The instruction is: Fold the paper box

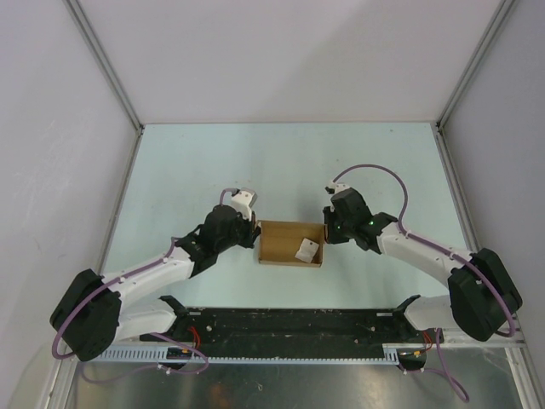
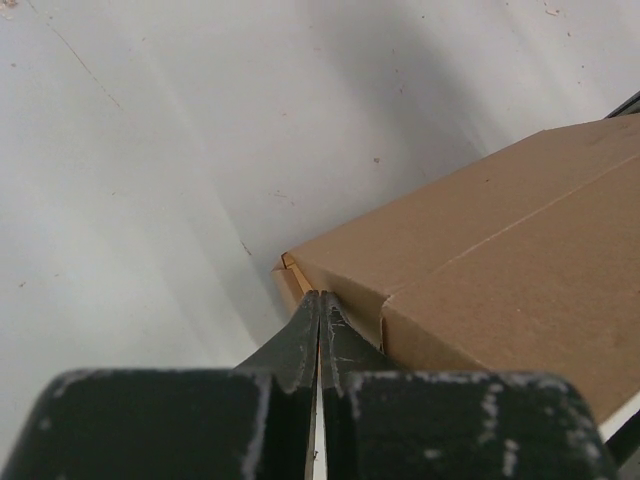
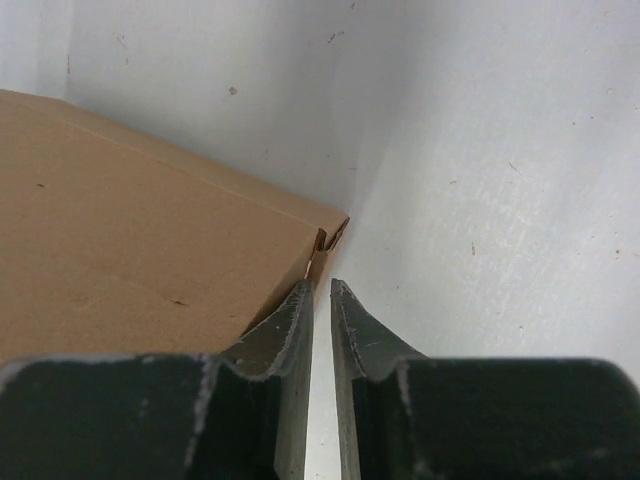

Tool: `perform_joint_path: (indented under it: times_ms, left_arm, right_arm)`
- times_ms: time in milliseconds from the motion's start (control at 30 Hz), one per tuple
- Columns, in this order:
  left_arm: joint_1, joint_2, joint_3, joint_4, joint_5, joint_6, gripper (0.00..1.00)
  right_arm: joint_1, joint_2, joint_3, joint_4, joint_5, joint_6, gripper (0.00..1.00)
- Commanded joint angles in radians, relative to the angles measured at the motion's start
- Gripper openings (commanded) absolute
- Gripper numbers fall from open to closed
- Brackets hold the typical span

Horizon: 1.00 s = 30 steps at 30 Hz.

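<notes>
The paper box (image 1: 285, 240) is a tan-brown open rectangular box lying on the table between the two arms, with a small white tag (image 1: 306, 250) inside it. My left gripper (image 1: 255, 236) sits at the box's left end. In the left wrist view its fingers (image 2: 320, 293) are pressed together, with a thin sliver of the box's (image 2: 500, 260) end wall between them. My right gripper (image 1: 324, 232) is at the box's right end. Its jaws (image 3: 322, 283) stand slightly open with bare table showing between them, and the box's corner (image 3: 130, 230) lies just beyond the left fingertip.
The pale table (image 1: 289, 162) is enclosed by grey walls with metal frame posts (image 1: 102, 64) at the back corners. A black rail (image 1: 289, 328) carrying the arm bases runs along the near edge.
</notes>
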Motion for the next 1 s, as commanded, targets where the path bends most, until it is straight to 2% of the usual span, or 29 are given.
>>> perform_joint_path:
  times_ms: [0, 333, 767, 967]
  left_arm:
    - [-0.010, -0.025, -0.008, 0.047, 0.027, -0.004, 0.01]
    - [-0.011, -0.010, -0.005, 0.047, 0.028, -0.003, 0.01]
    - [-0.011, -0.011, -0.023, 0.049, 0.013, -0.007, 0.01]
    - [-0.011, -0.010, -0.031, 0.047, -0.001, -0.012, 0.00]
  right_arm:
    - [0.008, -0.044, 0.036, 0.002, -0.011, 0.001, 0.17]
    - [0.016, -0.030, 0.036, 0.014, -0.020, -0.004, 0.19]
    - [0.019, -0.032, 0.012, 0.063, -0.014, -0.004, 0.32]
    - [0.022, -0.020, 0.004, 0.072, -0.017, -0.007, 0.34]
